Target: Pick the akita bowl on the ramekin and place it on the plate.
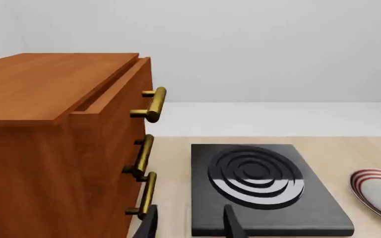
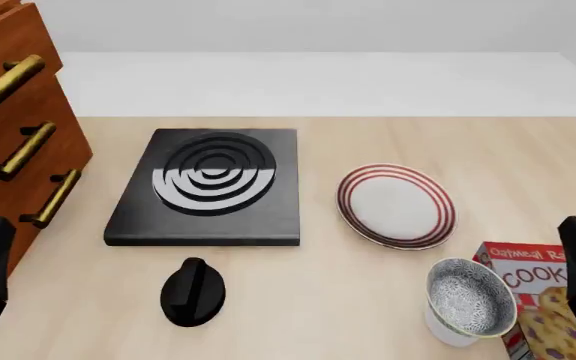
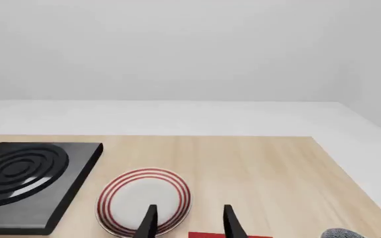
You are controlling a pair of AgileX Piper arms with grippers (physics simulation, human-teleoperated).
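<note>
At the far left of the front view stands a reddish-brown wooden drawer cabinet [image 2: 13, 105] with brass bar handles, and the left gripper [image 1: 189, 225] hangs low beside it. In its wrist view two dark fingertips stand apart with nothing between them, so it is spread and empty. Next comes a flat black stove plate [image 2: 208, 187] with raised concentric rings, and in front of it a black round knob [image 2: 193, 291] on the pale wooden table [image 2: 368, 300].

Right of centre lies the round shallow white plate with red rings around its rim [image 2: 396, 205], bare. Nearer the camera and further right sits the small round akita bowl with black-and-white speckled inside and pale rim [image 2: 470, 298], seated on the plain white ramekin [image 2: 446, 328], of which only a sliver of wall shows beneath it. A red cookie box [image 2: 528, 300] stands just beside the pair.

The right gripper [image 3: 189, 220] is at the right edge, also parted and empty. It is plainly the nearer arm; the bowl lies just to its left and slightly forward, while the plate is further forward and left again. The bowl is round, so no grip axis is favoured.

In the right wrist view a grey speckled edge of another object peeps in at a corner, and the bowl and ramekin are unseen. Both arms are cut off by the front view's edges.
</note>
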